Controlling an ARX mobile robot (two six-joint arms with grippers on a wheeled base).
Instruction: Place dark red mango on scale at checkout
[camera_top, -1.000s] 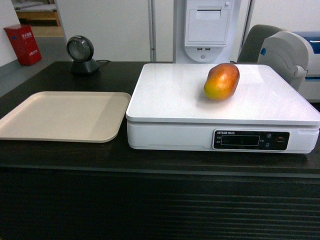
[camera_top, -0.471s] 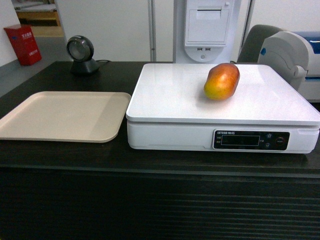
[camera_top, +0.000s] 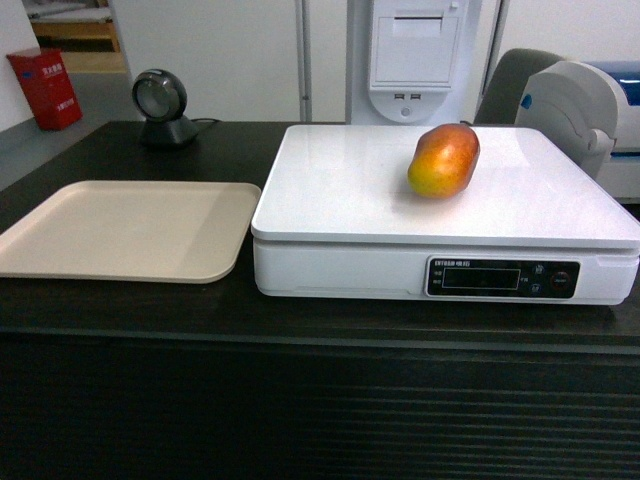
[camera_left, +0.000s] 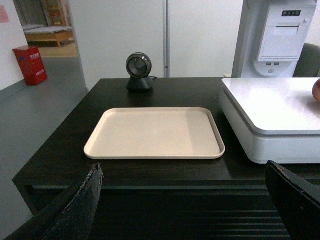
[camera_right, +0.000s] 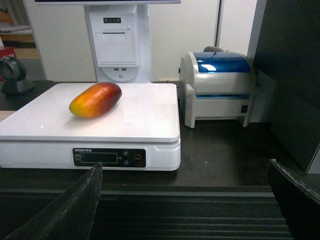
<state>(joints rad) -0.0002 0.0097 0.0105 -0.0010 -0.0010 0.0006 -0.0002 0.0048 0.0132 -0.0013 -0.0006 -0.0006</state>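
Mango first: the smooth oval dark red mango (camera_top: 443, 160) lies on its side on the glossy white platform of the large flat white rectangular scale (camera_top: 340, 200), toward the back right in the head view, red end up and back, orange-yellow end toward the front. In the left wrist view only a red sliver of it (camera_left: 317, 90) shows at the right edge. The scale's black display strip (camera_right: 110, 158) carries small buttons and lettering too fine to read. The scale sits on the dark brown-black wood-grain checkout counter (camera_top: 300, 320), whose ribbed front panel fills the bottom of the head view. Just left of it, apart, lies a flat beige rectangular tray (camera_top: 120, 230). Behind the tray stands a round black scanner (camera_top: 160, 105). Right of the scale sits a grey printer with a blue lid (camera_right: 220, 87); a white kiosk (camera_top: 415, 55) rises behind. The left gripper (camera_left: 185, 220) and the right gripper (camera_right: 185, 220) show only dark fingertips at the frame corners, spread wide, holding nothing. A red box (camera_top: 45, 88) stands on the grey floor far left.
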